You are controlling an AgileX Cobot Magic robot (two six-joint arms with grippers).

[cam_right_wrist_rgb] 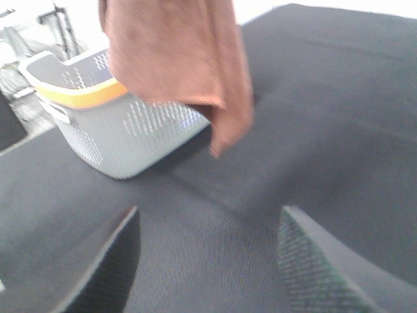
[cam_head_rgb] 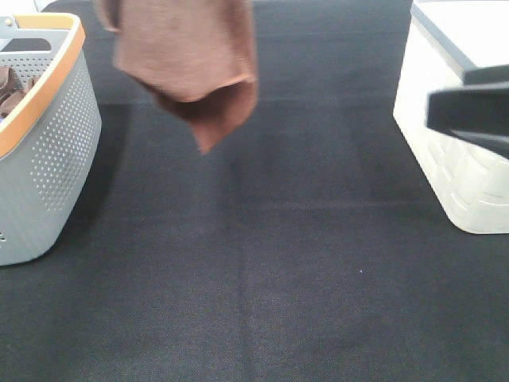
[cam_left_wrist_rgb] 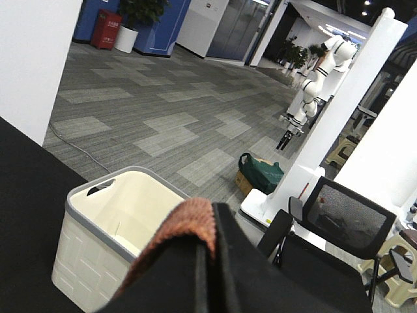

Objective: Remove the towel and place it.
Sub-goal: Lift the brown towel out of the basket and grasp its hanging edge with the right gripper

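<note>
The reddish-brown towel [cam_head_rgb: 191, 56] hangs in the air above the far middle of the black table, its lowest corner pointing down. The left gripper is above the exterior view's top edge. In the left wrist view my left gripper [cam_left_wrist_rgb: 207, 251] is shut on a fold of the towel [cam_left_wrist_rgb: 186, 225]. The right wrist view shows the towel [cam_right_wrist_rgb: 176, 59] dangling ahead of my right gripper [cam_right_wrist_rgb: 208, 261], which is open and empty well above the table. The right gripper [cam_head_rgb: 469, 111] also shows dark at the right edge of the exterior view.
A grey perforated basket with an orange rim [cam_head_rgb: 48, 143] stands at the left, with another bunched brown cloth [cam_head_rgb: 9, 87] inside. A white bin with a grey rim [cam_head_rgb: 453, 167] stands at the right; it also shows in the left wrist view [cam_left_wrist_rgb: 91, 241].
</note>
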